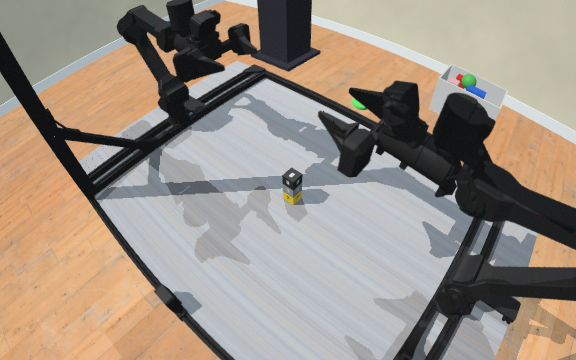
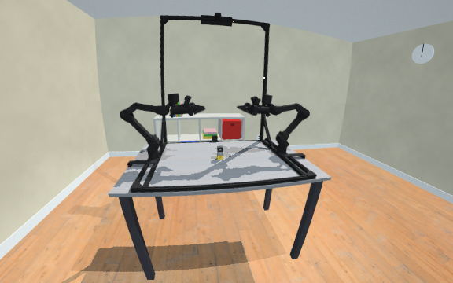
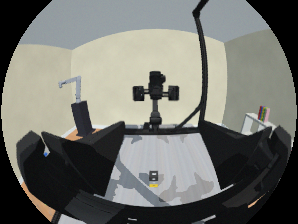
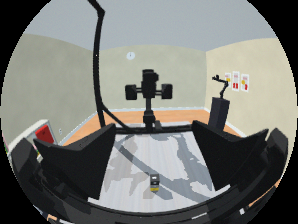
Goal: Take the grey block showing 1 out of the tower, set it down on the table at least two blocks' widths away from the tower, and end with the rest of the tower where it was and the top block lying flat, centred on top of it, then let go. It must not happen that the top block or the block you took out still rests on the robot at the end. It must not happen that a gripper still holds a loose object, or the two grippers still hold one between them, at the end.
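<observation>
A small tower (image 1: 292, 187) stands near the middle of the table. It has a black block (image 1: 292, 177) on top, the grey block (image 1: 291, 190) in the middle and a yellow block (image 1: 293, 198) at the bottom. It also shows in the exterior view (image 2: 219, 152), the left wrist view (image 3: 153, 177) and the right wrist view (image 4: 154, 183). My left gripper (image 1: 239, 57) is open and empty, high above the far table edge. My right gripper (image 1: 335, 102) is open and empty, raised well above the table and to the right of the tower. Both are far from the blocks.
A black frame (image 1: 118, 165) borders the table. A gantry post (image 1: 28, 95) rises at its left corner. A black pillar (image 1: 285, 30) and a white bin of toys (image 1: 468, 92) stand on the floor beyond. A shelf (image 2: 199, 127) is behind the table.
</observation>
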Motion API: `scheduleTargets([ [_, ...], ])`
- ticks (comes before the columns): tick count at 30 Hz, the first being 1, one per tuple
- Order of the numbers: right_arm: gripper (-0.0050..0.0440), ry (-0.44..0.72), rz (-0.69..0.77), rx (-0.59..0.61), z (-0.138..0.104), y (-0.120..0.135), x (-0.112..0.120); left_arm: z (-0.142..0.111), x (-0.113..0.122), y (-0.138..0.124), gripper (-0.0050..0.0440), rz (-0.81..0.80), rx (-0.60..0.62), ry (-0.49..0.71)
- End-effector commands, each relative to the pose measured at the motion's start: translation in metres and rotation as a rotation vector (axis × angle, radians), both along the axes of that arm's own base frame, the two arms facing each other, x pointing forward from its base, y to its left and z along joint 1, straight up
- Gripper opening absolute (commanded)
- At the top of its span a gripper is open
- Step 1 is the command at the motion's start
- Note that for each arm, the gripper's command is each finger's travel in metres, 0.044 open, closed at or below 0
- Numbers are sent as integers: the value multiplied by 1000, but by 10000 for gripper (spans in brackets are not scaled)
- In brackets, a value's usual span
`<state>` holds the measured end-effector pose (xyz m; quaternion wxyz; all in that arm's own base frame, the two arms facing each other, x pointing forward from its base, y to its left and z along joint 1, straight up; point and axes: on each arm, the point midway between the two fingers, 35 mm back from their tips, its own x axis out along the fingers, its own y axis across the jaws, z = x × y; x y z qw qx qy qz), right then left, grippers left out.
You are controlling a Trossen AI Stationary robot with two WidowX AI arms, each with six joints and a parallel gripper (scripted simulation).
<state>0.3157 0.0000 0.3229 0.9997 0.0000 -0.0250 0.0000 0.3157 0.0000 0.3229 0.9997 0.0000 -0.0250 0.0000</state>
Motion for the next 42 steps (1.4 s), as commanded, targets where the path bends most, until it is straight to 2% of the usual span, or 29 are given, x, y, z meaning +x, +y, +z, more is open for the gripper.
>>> scheduleTargets([
  [1,400,0,0,0,0,0,0,0,0,0,400,0,0,0],
  [18,400,0,0,0,0,0,0,-1,2,0,400,0,-8,9],
  [24,400,0,0,0,0,0,0,-22,54,5,400,51,-278,276],
  [29,400,0,0,0,0,0,0,-45,83,9,400,124,-447,449],
  [32,400,0,0,0,0,0,0,-61,98,11,400,183,-545,549],
  [34,400,0,0,0,0,0,0,-61,98,11,400,183,-545,549],
  [37,400,0,0,0,0,0,0,-85,113,14,400,281,-666,681],
  [42,400,0,0,0,0,0,0,-113,129,20,400,431,-814,813],
])
